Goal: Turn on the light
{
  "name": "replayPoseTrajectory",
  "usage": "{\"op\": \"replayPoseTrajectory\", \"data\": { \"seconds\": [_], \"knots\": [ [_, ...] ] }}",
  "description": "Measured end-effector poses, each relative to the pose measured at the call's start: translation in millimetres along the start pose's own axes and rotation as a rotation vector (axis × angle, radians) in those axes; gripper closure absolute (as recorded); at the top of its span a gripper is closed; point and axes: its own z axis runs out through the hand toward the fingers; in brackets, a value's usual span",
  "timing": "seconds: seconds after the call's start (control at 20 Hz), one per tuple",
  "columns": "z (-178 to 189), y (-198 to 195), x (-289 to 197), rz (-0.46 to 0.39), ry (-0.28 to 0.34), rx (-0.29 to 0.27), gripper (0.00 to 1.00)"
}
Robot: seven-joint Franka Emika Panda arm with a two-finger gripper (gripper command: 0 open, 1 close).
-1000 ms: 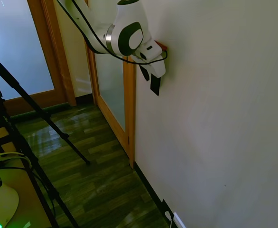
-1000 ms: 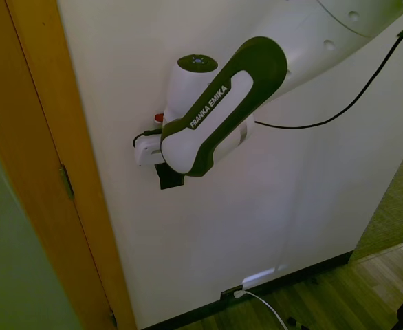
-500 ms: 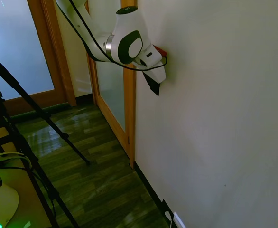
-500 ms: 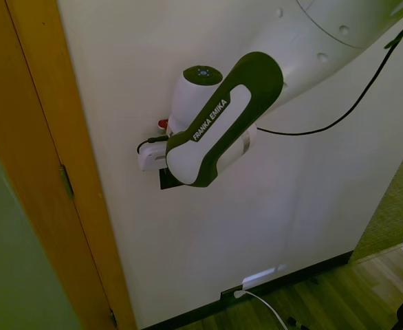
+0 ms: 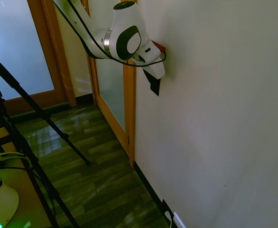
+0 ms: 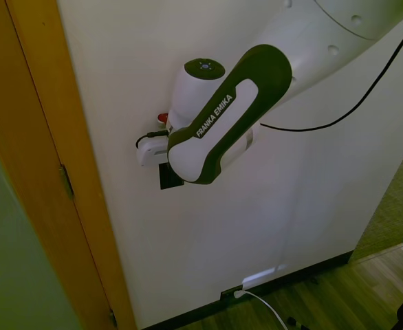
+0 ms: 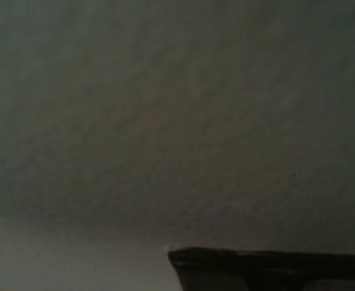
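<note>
Broadly, a pale wall [image 5: 215, 118] fills most of both exterior views, and the white arm [image 6: 219, 120] is seen pressed up close against it. From the first exterior view a wooden door frame [image 5: 128, 109] with frosted glass is shown just beside the wall's edge, and a dark plank floor [image 5: 87, 161] below it; in the second exterior view only an orange wooden frame [image 6: 57, 172] at the wall's other side is given, the floor being seen merely at the bottom corner. A black outlet plate [image 6: 260, 277] with a cable plugged into it sits low on the wall, near the skirting; it is also glimpsed at the bottom edge of the first exterior view.

The black switch plate [image 6: 168, 177] is mounted on the wall near the door frame, and most of it is covered by the arm's wrist in the second exterior view. In the first exterior view a dark shape at the gripper [image 5: 155, 85] is seen against the wall, but finger and plate cannot be told apart, so whether the fingers are spread or pressed together cannot be told. A small red part [image 5: 159, 46] shows above the wrist.

Only blurred wall and a dark edge [image 7: 268, 264] are given by the wrist view.
</note>
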Motion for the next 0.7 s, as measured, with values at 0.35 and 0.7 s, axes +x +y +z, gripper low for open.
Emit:
{"op": "replayPoseTrajectory", "data": {
  "seconds": [0.35, 0.7],
  "knots": [
    [-33.3, 4.2, -13.7, -0.009, 0.067, 0.048, 1.00],
    [-37.7, 14.8, -48.5, -0.030, 0.030, 0.023, 0.00]
  ]
}}
